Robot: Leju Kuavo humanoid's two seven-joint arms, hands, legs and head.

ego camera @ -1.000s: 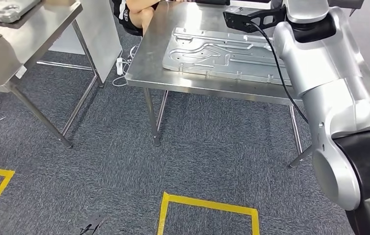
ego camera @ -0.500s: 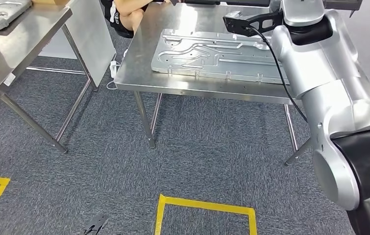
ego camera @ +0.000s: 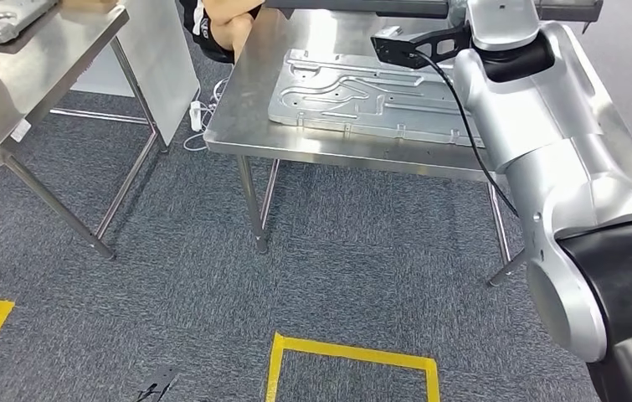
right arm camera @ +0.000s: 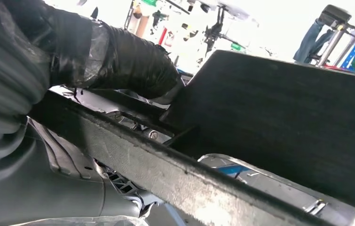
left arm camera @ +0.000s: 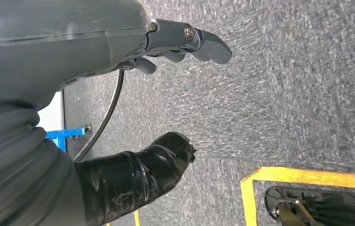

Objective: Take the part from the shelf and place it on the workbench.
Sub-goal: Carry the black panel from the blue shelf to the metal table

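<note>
Carrying a dark flat panel part [right arm camera: 279, 117], the right hand [right arm camera: 119, 61] clamps its edge; view has swung toward the steel workbench [ego camera: 295, 138]; left hand [left arm camera: 175, 94] hangs apart, empty.

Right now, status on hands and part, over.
Left hand open, hanging over carpet. Right hand grips dark part, up by workbench. Stamped metal plate covers much of its top.

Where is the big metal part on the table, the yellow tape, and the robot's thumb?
metal part [ego camera: 362, 96]: head view, middle of its stamped face.
yellow tape [ego camera: 354, 351]: head view, top strip on the carpet.
left hand's thumb [left arm camera: 142, 162]: left wrist view, black wrapped middle.
</note>
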